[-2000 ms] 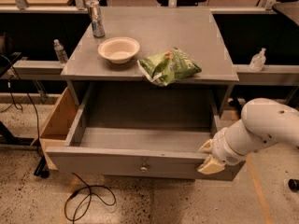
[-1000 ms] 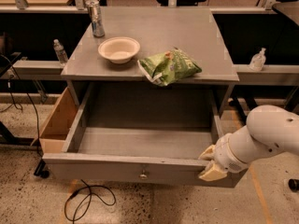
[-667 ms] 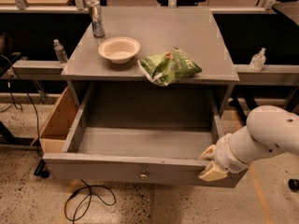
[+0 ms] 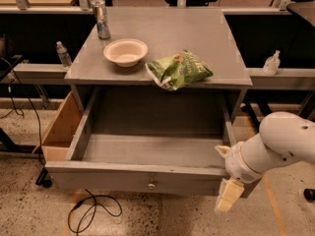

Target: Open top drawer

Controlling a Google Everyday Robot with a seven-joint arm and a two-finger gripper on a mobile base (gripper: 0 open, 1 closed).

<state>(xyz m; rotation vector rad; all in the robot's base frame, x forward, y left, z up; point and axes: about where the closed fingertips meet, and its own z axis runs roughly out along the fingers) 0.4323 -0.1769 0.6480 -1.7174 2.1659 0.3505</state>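
Drawer (image 4: pixel 108 175) was pulled far out under the tabletop (image 4: pixel 197 31), its grey inside showing. Gripper (image 4: pixel 225 173) sat at the drawer's front right corner; it was wide open, not clamped on anything. Bowl (image 4: pixel 125 51), bag (image 4: pixel 179 70) and can (image 4: pixel 102 19) sat on top.

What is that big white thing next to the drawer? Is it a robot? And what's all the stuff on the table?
Yes, the white thing is a robot's arm. There are several pictures, all taken by a camera looking down at the table from the front. At the arm's end is its pincer, the part for grabbing. It sits at the right front corner of the top drawer, which stands wide open. The drawer's small round knob is in the middle of its front. On the grey table are a pale bowl, a green snack bag and a metal can. The pincer is open and isn't gripping the drawer.
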